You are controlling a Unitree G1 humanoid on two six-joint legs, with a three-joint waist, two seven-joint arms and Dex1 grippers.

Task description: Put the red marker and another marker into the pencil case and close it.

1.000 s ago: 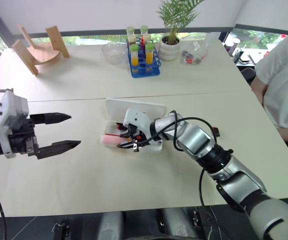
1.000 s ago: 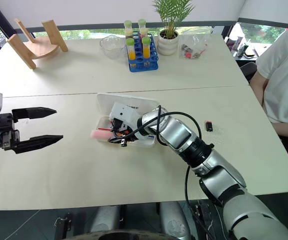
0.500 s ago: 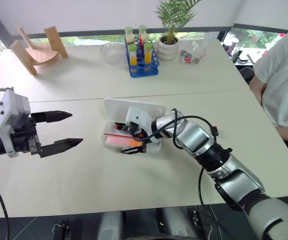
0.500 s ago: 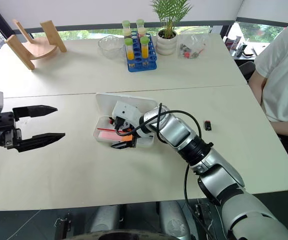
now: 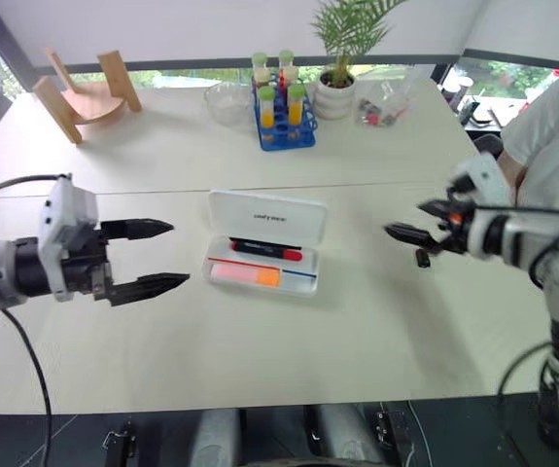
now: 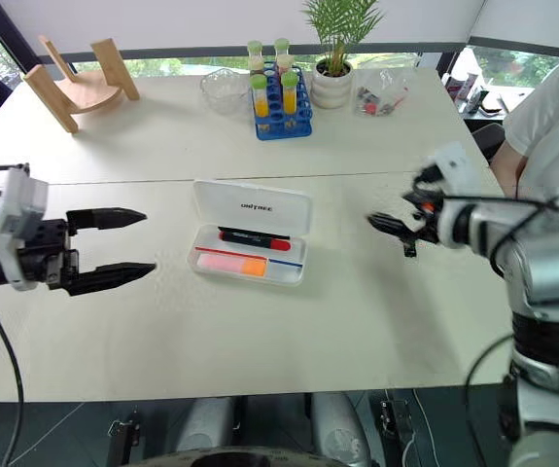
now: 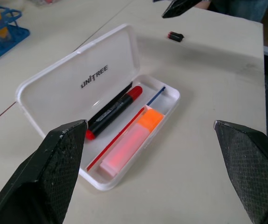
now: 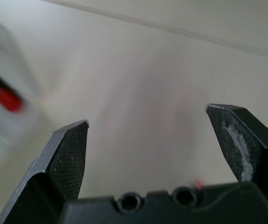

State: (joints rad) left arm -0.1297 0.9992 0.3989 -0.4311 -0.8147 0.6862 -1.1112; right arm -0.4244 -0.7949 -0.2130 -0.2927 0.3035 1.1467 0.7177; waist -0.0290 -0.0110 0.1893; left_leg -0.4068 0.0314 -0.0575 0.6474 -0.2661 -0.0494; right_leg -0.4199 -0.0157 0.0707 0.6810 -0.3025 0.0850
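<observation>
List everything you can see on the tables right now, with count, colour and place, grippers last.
pencil case: 1, white, lid open, table centre
red marker: 1, black with red cap, in the case tray
thick marker: 1, pink and orange, in the tray beside it
small dark object: 1, black, on the table under the right gripper
tube rack: 1, blue, far side
glass bowl: 1, clear, left of the rack
potted plant: 1, green, white pot
wooden stand: 1, far left
left gripper: open, left of the case
right gripper: open, right of the case

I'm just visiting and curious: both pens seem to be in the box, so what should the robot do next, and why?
Probably swing the open left gripper toward the raised lid of the white hinged plastic pencil case to close it: the slim black red-capped marker and thick pink-orange marker already lie inside.
</observation>
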